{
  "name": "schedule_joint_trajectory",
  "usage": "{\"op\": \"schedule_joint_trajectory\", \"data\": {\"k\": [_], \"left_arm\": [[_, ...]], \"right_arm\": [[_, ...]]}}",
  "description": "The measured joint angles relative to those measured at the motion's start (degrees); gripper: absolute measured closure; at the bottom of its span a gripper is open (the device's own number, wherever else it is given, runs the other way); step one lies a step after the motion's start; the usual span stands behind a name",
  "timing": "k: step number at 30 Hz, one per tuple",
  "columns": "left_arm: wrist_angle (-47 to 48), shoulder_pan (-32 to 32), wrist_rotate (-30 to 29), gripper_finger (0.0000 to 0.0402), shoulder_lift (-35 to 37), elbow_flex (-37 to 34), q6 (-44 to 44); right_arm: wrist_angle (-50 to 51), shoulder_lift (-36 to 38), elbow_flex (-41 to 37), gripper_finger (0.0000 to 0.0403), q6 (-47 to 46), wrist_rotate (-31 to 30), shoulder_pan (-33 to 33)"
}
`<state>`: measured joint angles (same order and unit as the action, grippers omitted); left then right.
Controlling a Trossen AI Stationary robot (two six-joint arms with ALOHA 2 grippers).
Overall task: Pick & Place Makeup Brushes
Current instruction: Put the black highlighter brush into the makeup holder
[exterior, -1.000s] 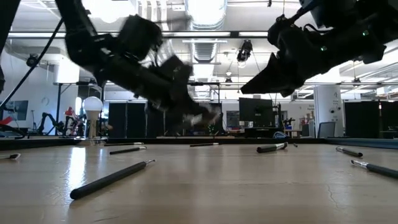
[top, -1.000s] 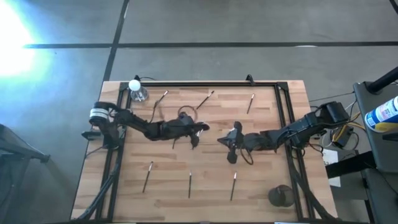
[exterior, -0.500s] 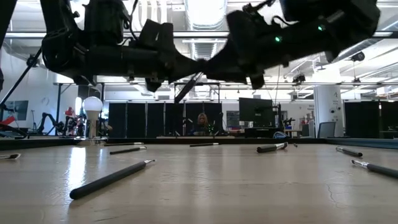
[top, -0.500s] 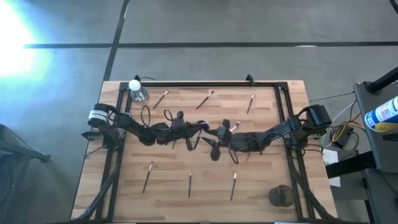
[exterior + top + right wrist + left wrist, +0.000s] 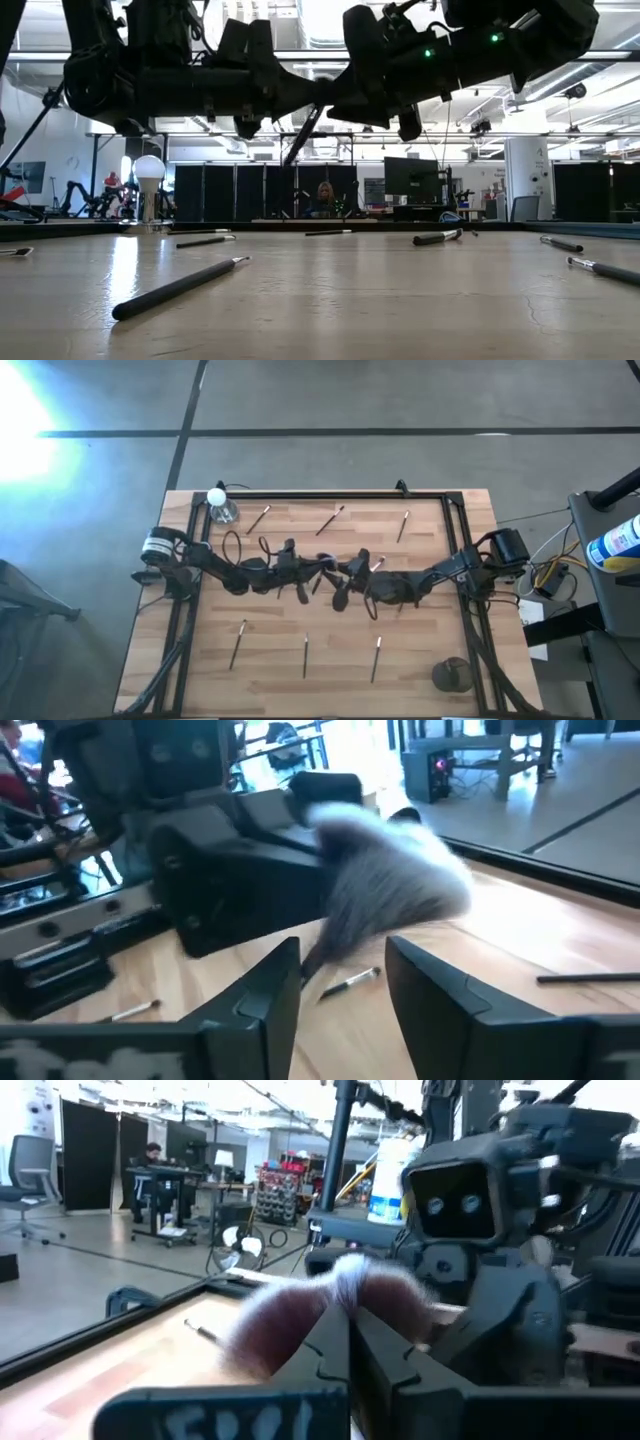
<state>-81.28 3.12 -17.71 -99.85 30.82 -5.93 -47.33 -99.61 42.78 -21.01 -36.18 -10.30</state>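
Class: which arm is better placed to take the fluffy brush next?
Right: the right gripper is open just before the fluffy brush, which the left gripper is shut on.

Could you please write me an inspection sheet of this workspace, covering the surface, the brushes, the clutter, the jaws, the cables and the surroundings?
Surface: wooden table inside a dark frame.
Job's things: makeup brushes lie loose, three along the far side, such as one, and three along the near side, such as one, with at least one more between; a dark-red-headed brush is held up at mid-table.
Clutter: clear bottle with white cap at the far left corner; dark round object at the near right corner.
Grippers: left gripper shut on the dark-red-headed brush; right gripper meets it, jaws open around the bristles.
Cables: loops on both arms, such as one.
Surroundings: a seated person beyond the table.
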Motion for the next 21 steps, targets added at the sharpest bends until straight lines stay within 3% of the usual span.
{"op": "schedule_joint_trajectory", "data": {"k": [9, 21], "left_arm": [[-1.43, 0.07, 1.04, 0.0401, 0.00, 1.22, 0.03], [-1.66, 0.10, 2.77, 0.0402, 0.01, 2.59, -0.40]], "right_arm": [[-1.78, 0.00, 0.11, 0.0283, 3.23, 0.18, 0.65], [-4.25, 0.00, 0.09, 0.0345, 11.16, 2.62, 1.00]]}}
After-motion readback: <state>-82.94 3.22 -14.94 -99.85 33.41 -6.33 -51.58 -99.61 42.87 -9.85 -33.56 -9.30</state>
